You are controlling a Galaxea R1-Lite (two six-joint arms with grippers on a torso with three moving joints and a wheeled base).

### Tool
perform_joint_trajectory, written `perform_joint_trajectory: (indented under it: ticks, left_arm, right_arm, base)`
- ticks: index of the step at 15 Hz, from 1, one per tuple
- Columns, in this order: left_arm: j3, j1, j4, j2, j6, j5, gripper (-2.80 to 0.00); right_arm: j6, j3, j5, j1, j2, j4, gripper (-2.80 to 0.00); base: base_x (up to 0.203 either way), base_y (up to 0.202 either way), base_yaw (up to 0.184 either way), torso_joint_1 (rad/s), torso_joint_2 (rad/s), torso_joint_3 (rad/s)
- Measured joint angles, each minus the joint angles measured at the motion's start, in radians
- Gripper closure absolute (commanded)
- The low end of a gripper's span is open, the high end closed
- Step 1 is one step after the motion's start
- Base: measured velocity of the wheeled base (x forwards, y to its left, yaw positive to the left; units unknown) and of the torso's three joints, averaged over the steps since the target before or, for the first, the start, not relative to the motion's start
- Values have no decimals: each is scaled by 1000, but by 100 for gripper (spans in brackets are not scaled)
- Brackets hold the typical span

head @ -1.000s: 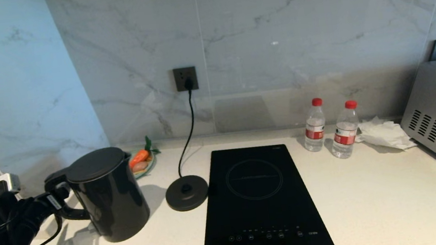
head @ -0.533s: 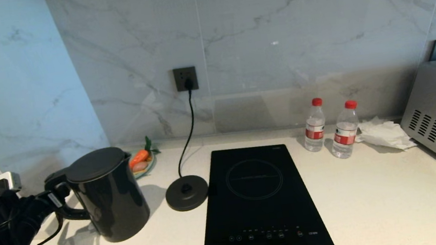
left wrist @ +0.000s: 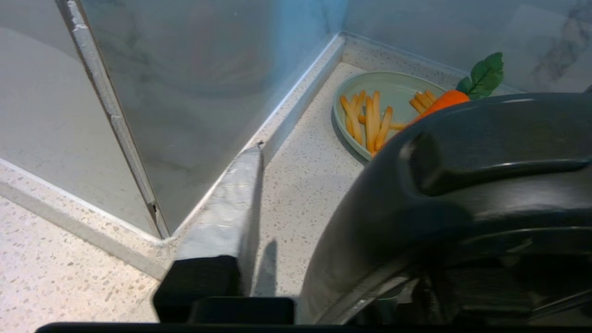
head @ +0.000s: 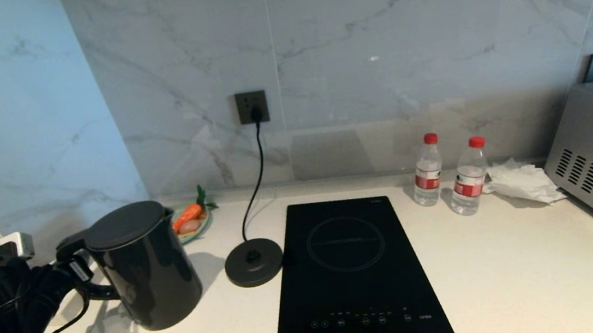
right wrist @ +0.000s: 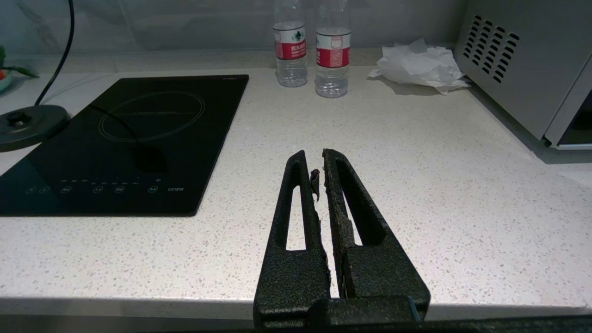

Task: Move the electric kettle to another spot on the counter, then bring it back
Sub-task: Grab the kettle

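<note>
Because the left pincer sits at the loop handle of the electric kettle, low on the far left, the grip is the weak point. I cannot tell whether it has closed on the handle or holds anything. The kettle stands on the counter directly to the pincer's right, off its round base.

A partial hold on one side of the handle would likely let the tall body swing or tip when lifted. Beyond the kettle from the pincer lies a green plate of toy food, which a swing could knock. Further right, the base's cord might snag, and the glass hob could be struck. The right pincer is parked at the counter's front edge, closed and empty.
</note>
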Motion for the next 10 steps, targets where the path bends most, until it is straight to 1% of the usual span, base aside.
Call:
perform_joint_trajectory:
  ticks: [10]
  left_arm:
    - [3,-4,6,-29,3,5,0]
  right_arm:
    - [0,0,0,0,0,0,0]
  base:
    - [0,0,0,0,0,0]
